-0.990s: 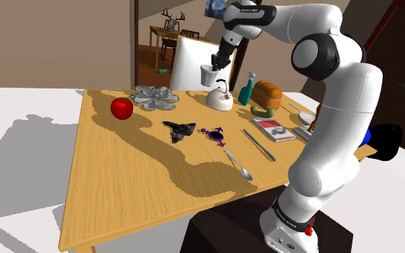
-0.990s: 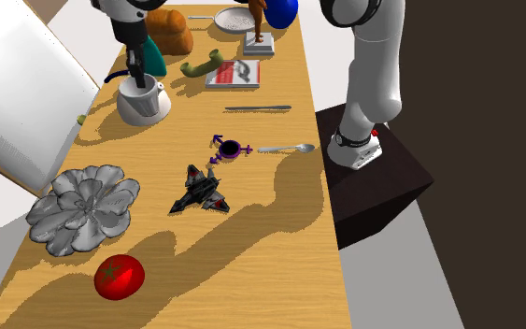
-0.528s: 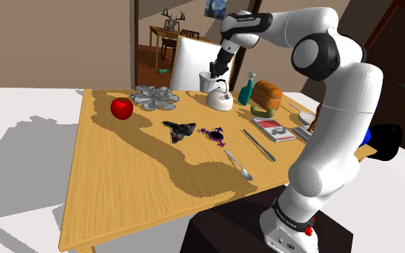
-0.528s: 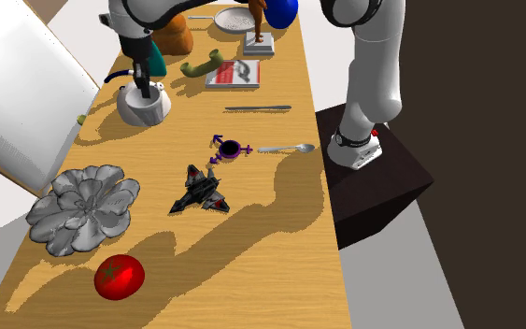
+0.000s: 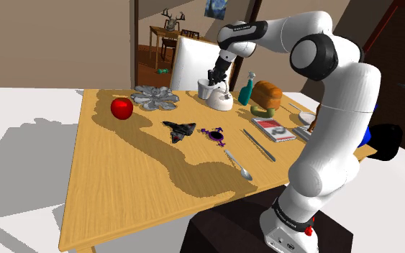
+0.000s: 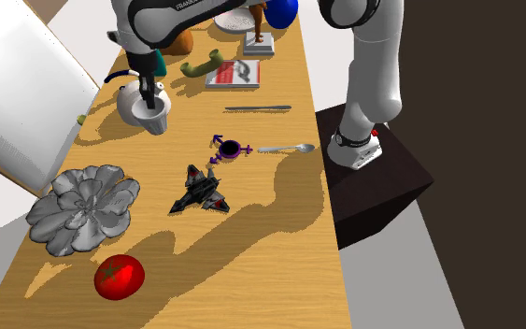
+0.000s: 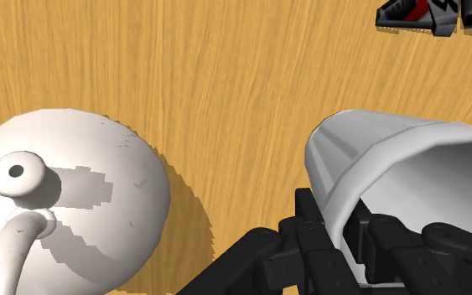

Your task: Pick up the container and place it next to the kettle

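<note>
Container [image 7: 376,159], tilted, is clasped at its rim by the end effector [image 5: 214,76] beside the kettle [image 7: 75,193], arm [image 5: 341,108] outstretched.

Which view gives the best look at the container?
The wrist view: the white container appears large, open mouth showing, its wall clasped by the pincer, beside the white kettle. The shoulder view shows a small white shape by the kettle; the second exterior view shows it small, mouth visible, under the pincer.
</note>
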Motion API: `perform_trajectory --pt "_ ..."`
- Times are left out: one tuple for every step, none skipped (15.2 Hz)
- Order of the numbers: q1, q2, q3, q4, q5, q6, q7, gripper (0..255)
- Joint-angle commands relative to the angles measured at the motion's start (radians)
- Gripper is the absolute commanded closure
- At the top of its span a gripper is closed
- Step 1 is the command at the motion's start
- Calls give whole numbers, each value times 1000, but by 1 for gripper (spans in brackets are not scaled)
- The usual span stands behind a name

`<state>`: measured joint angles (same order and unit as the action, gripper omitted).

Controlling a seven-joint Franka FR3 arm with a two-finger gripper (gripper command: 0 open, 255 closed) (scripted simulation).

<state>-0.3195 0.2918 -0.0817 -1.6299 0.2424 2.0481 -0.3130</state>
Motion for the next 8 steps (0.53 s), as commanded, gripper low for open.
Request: perform_trajectory --pt "0 5 1 -19 3 25 -6 255" --pt "0 8 1 -29 5 37 -9 255" --pt "0 12 2 -38 7 49 -12 255" --pt "0 15 2 -46 9 61 -15 255" --pt "0 18 3 -55 10 72 -18 255" --pt "0 22 3 -63 12 84 -20 255" --pt "0 26 4 -71 14 96 -23 255" --pt "0 30 5 -78 16 107 -26 255"
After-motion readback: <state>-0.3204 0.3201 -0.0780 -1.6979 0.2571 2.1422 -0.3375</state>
